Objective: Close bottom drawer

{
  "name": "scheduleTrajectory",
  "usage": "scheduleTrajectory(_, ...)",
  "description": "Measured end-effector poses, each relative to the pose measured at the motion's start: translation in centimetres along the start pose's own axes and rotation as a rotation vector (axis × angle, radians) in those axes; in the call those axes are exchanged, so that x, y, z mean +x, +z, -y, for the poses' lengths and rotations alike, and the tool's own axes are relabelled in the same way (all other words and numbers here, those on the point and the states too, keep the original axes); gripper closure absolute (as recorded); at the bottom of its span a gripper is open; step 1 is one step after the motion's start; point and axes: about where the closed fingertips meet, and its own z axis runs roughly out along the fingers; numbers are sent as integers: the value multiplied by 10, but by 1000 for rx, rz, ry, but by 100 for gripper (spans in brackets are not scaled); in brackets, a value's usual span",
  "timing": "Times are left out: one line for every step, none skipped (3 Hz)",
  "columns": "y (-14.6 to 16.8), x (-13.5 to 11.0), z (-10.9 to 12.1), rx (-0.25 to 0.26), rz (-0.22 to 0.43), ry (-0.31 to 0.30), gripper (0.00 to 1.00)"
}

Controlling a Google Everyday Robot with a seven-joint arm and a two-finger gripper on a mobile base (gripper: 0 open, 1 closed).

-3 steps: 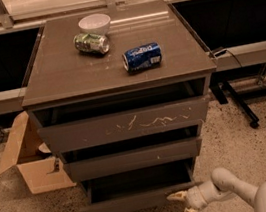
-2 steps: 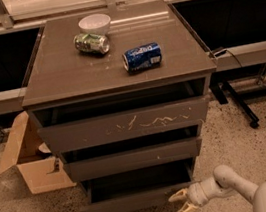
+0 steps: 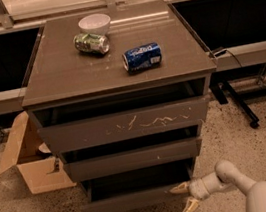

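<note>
The bottom drawer (image 3: pixel 131 199) of the grey-brown cabinet (image 3: pixel 116 65) stands a little way out, its plain front panel low in the view and a dark gap above it. My gripper (image 3: pixel 185 198) is at the drawer front's right end, with the arm coming in from the lower right. Its two pale fingers are spread apart: the upper fingertip (image 3: pixel 178 188) lies against the front panel and the lower one (image 3: pixel 187 209) hangs below it. The gripper holds nothing.
Above are a middle drawer (image 3: pixel 132 159) and a scratched top drawer (image 3: pixel 126 124). On the cabinet top lie a blue can (image 3: pixel 142 57), a green can (image 3: pixel 91 43) and a white bowl (image 3: pixel 94 23). An open cardboard box (image 3: pixel 30 160) stands on the floor at the left.
The gripper has moved slightly along the drawer front's right end. The bottom drawer sits a little further in than before.
</note>
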Motion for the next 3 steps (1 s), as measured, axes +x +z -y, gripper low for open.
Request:
scheduleTrajectory(-7, 10, 11, 18, -1, 17, 1)
scheduleTrajectory(-23, 18, 24, 52, 2, 39, 0)
scheduleTrajectory(-23, 18, 24, 52, 2, 39, 0)
